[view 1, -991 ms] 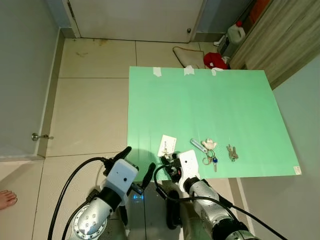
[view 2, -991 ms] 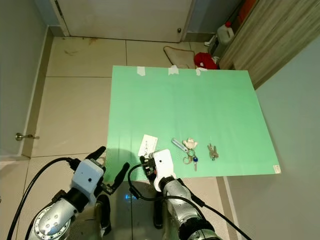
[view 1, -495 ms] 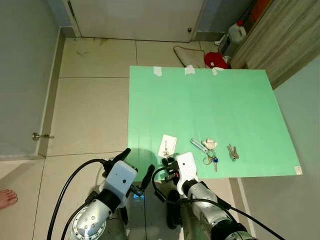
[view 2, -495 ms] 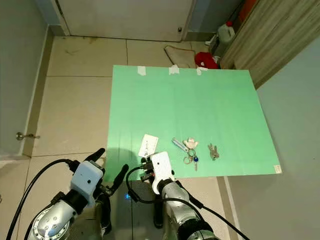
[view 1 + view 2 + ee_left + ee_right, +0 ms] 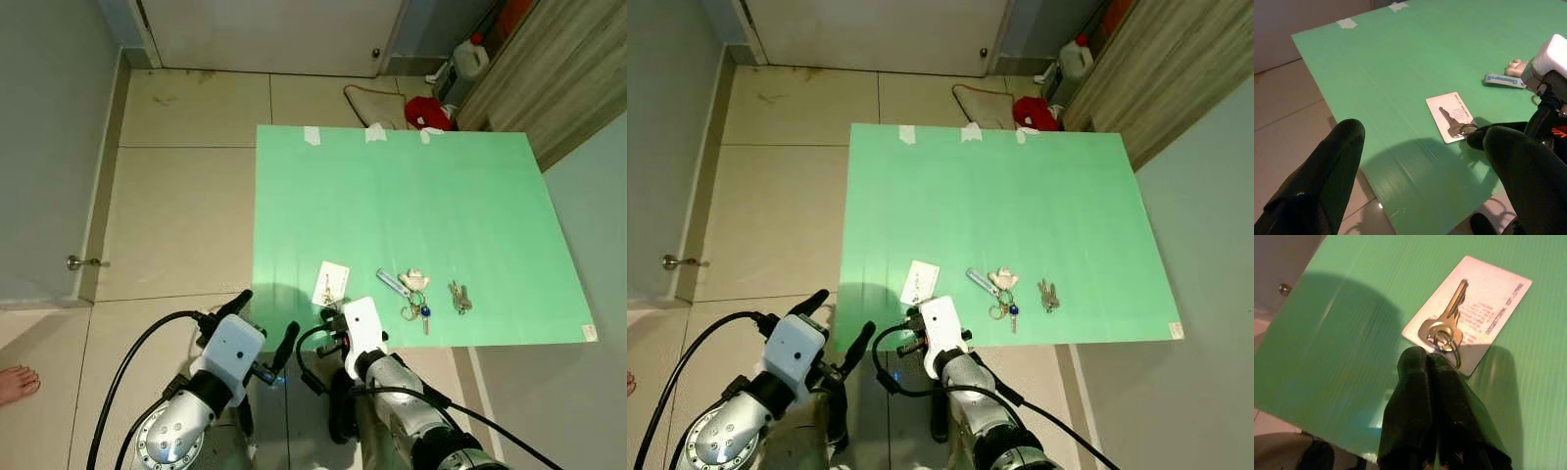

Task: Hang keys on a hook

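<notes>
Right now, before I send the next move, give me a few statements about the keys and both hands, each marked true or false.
1. A single key with a ring lies on a white card. True.
2. The right hand has its fingers spread wide over the card. False: they are pressed together, tips at the key's ring.
3. The left hand is open and holds nothing. True.
4. Three sets of keys lie on the green sheet: the carded key, a bunch with a charm and a small bunch. True.
5. The small bunch lies nearest the right hand. False: it lies farthest; the carded key is nearest.
</notes>
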Controlling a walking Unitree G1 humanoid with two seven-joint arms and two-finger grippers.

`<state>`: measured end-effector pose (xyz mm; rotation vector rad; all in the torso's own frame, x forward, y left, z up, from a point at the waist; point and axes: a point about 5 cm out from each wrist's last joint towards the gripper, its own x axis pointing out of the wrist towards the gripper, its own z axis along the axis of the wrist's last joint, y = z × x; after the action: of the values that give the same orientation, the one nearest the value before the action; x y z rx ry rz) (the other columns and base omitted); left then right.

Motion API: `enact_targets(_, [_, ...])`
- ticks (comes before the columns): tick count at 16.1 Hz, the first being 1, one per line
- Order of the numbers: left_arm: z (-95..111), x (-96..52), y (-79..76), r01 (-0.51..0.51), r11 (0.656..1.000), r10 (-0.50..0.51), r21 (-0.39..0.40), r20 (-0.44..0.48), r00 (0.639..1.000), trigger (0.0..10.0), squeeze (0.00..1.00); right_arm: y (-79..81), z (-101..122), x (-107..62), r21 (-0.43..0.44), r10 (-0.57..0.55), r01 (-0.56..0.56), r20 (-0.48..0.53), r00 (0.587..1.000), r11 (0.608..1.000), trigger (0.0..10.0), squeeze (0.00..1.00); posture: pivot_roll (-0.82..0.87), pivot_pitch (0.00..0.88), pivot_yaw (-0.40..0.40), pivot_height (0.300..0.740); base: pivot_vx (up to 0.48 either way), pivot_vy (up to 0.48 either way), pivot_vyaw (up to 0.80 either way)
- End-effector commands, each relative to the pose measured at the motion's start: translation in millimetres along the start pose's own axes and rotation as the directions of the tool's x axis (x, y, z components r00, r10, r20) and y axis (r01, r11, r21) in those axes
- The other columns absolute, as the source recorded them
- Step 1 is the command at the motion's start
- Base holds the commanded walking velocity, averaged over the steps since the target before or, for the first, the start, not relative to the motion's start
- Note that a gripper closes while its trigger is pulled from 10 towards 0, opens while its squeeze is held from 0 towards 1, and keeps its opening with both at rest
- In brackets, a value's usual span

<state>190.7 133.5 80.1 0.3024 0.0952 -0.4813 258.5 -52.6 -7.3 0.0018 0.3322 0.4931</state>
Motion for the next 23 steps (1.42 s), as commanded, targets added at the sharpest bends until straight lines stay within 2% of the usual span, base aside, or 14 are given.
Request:
enact_targets(1, [0,-3.3,-4.6,0.008,1.0,-0.008,-0.003,-0.011,1.0,10.0,0.0,9.6,1,0.8,0.037,0.016,-0.017,0.024,1.0,0.999,10.0,1.0,0.25,0.379,-0.121,0.74,0.0,0.0,0.0])
enact_targets(4, [-4,-1.3,-20.0,0.083,0.996,-0.083,-0.033,-0.023,0.996,10.0,0.0,-6.7,9,-0.1,0.047,-0.023,0.02,0.067,0.997,0.999,10.0,1.0,0.24,0.386,-0.13,0.74,0.0,0.0,0.0])
enact_targets(5, [-13,-0.2,-27.1,0.098,0.995,-0.099,-0.028,-0.053,0.994,10.0,0.0,-10.2,10,0.4,0.05,-0.033,0.029,0.065,0.997,0.998,10.0,1.0,0.23,0.394,-0.133,0.74,0.0,0.0,0.0])
enact_targets(9, [-33,4.3,-34.7,0.111,0.994,-0.111,-0.005,-0.113,0.987,10.0,0.0,-13.2,20,4.5,0.038,-0.017,0.014,0.092,0.996,0.999,10.0,1.0,0.2,0.416,-0.15,0.74,0.0,0.0,0.0])
enact_targets(13, [-34,6.8,-37.7,0.122,0.993,-0.12,0.013,-0.106,0.987,10.0,0.0,-16.3,20,5.2,0.034,-0.02,0.017,0.08,0.997,0.999,10.0,1.0,0.19,0.425,-0.156,0.74,0.0,0.0,0.0])
enact_targets(14, [-34,6.6,-39.0,0.12,0.993,-0.118,0.011,-0.102,0.988,10.0,0.0,-17.4,19,4.5,0.036,-0.022,0.02,0.077,0.997,0.999,10.0,0.0,0.19,0.421,-0.157,0.74,0.0,0.0,0.0])
enact_targets(18, [-35,4.9,-41.9,0.122,0.992,-0.122,0.0,-0.097,0.988,10.0,0.0,-17.5,11,-0.3,0.041,-0.005,0.003,0.056,0.998,0.999,10.0,0.0,0.2,0.408,-0.153,0.74,0.0,0.0,0.0])
enact_targets(23, [-43,4.2,-38.0,0.111,0.994,-0.11,-0.001,-0.135,0.985,10.0,0.0,-9.9,6,-0.2,0.056,0.037,-0.039,0.027,0.999,0.998,10.0,0.0,0.19,0.401,-0.153,0.74,0.0,0.0,0.0])
